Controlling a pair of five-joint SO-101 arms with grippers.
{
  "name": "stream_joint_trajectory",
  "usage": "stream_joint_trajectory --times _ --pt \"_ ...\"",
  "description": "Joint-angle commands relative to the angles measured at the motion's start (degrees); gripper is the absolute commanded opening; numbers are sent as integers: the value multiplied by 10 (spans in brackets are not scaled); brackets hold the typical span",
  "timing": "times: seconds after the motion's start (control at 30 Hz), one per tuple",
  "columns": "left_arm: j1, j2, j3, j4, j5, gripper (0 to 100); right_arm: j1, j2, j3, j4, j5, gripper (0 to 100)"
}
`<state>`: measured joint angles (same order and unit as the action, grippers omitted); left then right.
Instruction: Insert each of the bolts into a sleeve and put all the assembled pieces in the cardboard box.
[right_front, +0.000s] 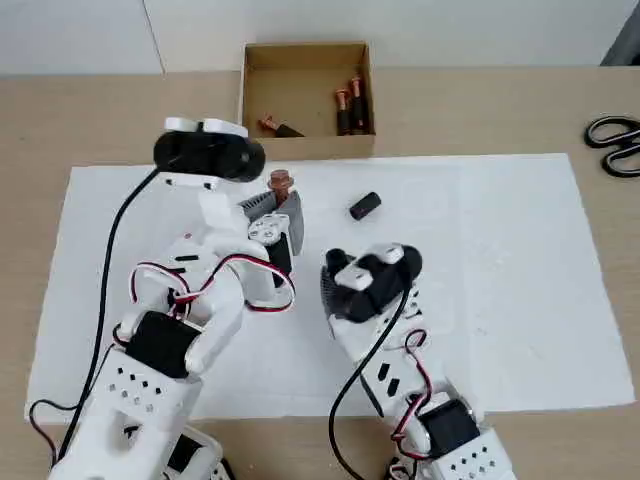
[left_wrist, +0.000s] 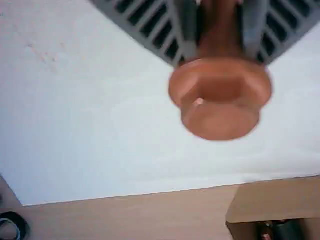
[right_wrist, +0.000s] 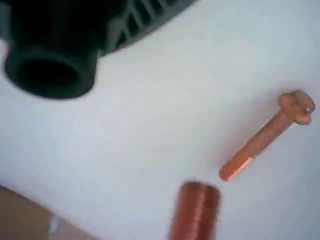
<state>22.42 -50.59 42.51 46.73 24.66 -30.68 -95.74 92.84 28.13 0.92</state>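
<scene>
The bolt (left_wrist: 220, 97) in the left gripper's (left_wrist: 218, 30) ribbed grey plastic fingers (left_wrist: 150, 30) is smooth coppery metal, and the right gripper's (right_front: 330, 288) sleeve (right_wrist: 50, 67) looks like matt black plastic.

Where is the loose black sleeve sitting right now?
In the high view the loose sleeve lies on the white paper just in front of the cardboard box, to the right of the bolt held in the left gripper.

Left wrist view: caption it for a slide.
The left arm's fingers clamp a copper bolt over the white paper, cardboard box nearby.
</scene>
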Motion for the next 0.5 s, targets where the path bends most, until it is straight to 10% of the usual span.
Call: stream_joint_trajectory --times 0.0,0.47 --pt "17 -18 -2 -18 4 6 -12 -42 20 -18 0 4" --pt "21 -18 92 -175 3 6 -20 -54 38 -17 -74 4"
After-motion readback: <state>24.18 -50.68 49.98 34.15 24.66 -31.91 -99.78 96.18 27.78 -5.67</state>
